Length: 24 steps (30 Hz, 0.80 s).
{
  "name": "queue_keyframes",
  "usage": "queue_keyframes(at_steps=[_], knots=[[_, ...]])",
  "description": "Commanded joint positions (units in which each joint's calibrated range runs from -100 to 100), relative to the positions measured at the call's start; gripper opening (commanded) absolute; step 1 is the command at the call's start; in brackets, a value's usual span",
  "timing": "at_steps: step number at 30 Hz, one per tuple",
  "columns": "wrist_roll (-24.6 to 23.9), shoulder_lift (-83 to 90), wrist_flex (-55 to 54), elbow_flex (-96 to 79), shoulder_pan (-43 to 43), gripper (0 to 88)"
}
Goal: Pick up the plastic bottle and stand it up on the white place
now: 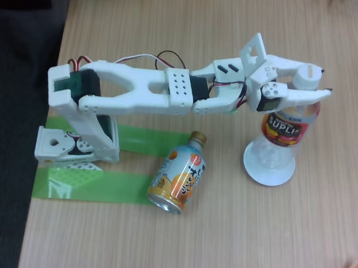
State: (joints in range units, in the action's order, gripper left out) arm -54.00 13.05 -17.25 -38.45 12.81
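A: Quick one. Where do we put the plastic bottle (285, 128)?

B: Upright, base down in the white dish (268, 165), toward the right side of the wooden table (218, 252), roughly mid-depth in the fixed view. White cap (306, 73) on top, SUPLI label facing us.

A: And the gripper (309, 91)?

B: Clamped on the bottle's neck and shoulder, just under the cap. One white finger (314, 95) crosses in front, the other wraps behind. We read that as a live grasp, not a release.

A: So progress?

B: Pick-up done, but placement isn't yet: the bottle is still held just above the dish and seems centred. We judge what's left is lowering the bottle onto the dish, opening the jaws and backing the arm (145, 89) off without tipping it.

A: Risk?

B: Tall, light and empty-looking, so a snag on the neck could topple it.

A: Anything else to log?

B: Orange-and-blue bottle-can (178, 172) lying on its side near the table's middle, gold cap pointing away from us, beside green tape strips (91, 186). Well apart from the dish. Not part of the task.
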Motion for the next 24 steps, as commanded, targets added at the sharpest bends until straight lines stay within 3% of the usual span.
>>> queue_keyframes(at_steps=[1,24], knots=[[0.3,0.4,-1.0,-0.3,-0.1,4.1],[0.2,0.4,-1.0,-0.4,-1.2,4.1]])
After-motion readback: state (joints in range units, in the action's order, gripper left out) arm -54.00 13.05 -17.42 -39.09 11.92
